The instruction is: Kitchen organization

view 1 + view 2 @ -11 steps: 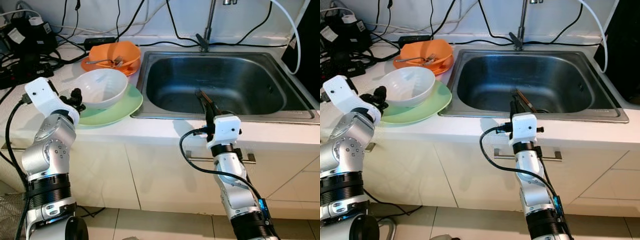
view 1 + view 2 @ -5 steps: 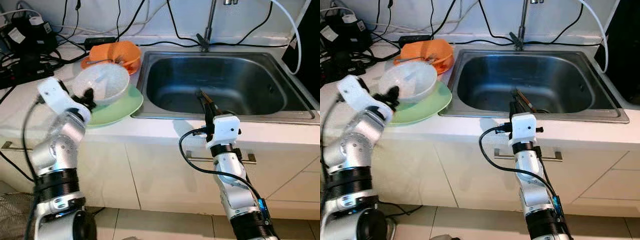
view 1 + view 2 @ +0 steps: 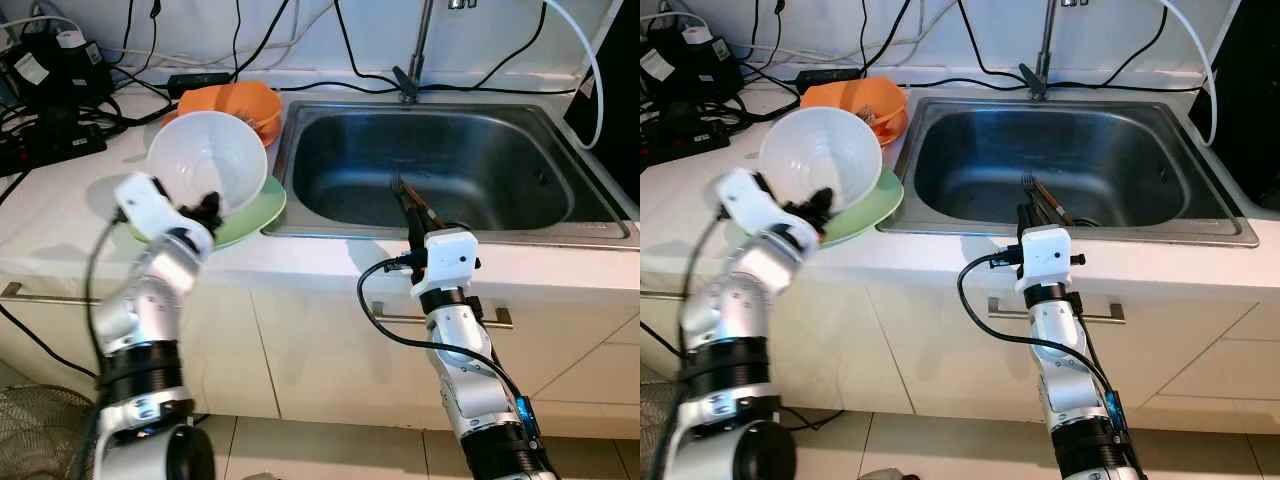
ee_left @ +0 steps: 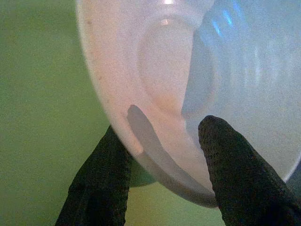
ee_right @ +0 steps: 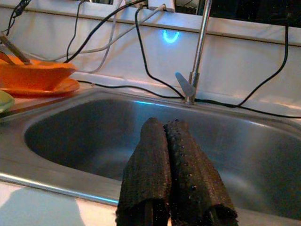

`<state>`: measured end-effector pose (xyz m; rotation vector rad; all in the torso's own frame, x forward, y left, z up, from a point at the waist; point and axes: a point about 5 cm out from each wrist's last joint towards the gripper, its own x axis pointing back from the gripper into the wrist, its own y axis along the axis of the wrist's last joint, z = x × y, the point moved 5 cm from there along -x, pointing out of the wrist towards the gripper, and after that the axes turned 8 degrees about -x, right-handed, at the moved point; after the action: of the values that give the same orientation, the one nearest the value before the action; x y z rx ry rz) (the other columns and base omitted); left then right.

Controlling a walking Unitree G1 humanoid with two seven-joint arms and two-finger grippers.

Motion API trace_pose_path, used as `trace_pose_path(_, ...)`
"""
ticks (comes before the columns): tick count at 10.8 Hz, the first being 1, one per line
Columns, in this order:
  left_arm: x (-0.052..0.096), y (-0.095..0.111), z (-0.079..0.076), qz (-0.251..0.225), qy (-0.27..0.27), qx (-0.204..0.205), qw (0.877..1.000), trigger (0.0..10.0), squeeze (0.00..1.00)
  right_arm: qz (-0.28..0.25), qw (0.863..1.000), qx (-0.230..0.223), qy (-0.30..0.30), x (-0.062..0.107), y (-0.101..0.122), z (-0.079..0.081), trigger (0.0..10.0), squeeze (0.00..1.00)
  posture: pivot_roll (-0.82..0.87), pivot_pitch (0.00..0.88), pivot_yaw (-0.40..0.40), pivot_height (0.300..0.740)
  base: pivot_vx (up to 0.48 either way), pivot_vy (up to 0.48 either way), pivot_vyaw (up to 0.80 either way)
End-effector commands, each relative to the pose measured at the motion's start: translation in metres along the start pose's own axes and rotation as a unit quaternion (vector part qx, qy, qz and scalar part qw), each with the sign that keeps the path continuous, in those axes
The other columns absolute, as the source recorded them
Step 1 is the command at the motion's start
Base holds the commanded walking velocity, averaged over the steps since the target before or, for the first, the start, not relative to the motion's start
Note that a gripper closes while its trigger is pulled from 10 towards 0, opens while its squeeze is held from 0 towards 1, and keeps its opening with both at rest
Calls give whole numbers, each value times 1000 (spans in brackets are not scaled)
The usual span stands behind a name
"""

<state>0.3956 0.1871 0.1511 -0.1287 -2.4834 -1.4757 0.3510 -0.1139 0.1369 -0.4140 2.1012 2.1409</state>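
A white bowl (image 3: 205,160) rests tipped on edge on the green plate (image 3: 257,203) on the counter left of the sink. My left gripper (image 3: 205,208) is open around the bowl's lower rim. In the left wrist view, one finger (image 4: 237,174) is inside the bowl (image 4: 188,70) and the other is outside. An orange bowl (image 3: 247,100) on an orange plate stands behind. My right gripper (image 3: 405,200) is shut with nothing between its fingers (image 5: 164,155), over the front edge of the steel sink (image 3: 500,150). A fork and brown sticks (image 3: 1048,198) lie in the sink beside it.
Black cables and power bricks (image 3: 55,85) crowd the back left of the counter. A faucet (image 3: 417,50) rises behind the sink, and a white hose (image 3: 592,70) curves at the right. Below the counter are cabinet fronts with a metal handle (image 3: 395,318).
My left arm has tipped the white bowl on edge on the green plate and moved it right. The right arm has not moved.
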Motion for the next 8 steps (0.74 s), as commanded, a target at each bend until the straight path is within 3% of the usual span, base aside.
trace_pose_path(1, -1, 1, 0, -3, 8, -3, 1000, 3882, 0, -5, 1000, -3, 3, -5, 5, 2, 10000, 0, 80, 0, 44, 740, 0, 0, 0)
trace_pose_path(2, -1, 2, 0, -4, 10, -9, 1000, 0, 0, -4, 1000, -2, 2, -5, 4, 1, 10000, 0, 80, 0, 44, 740, 0, 0, 0)
trace_pose_path(8, -1, 3, -2, -15, 12, -16, 1000, 0, 0, -2, 1000, -3, 1, -5, 3, 2, 10000, 0, 78, 0, 49, 740, 0, 0, 0)
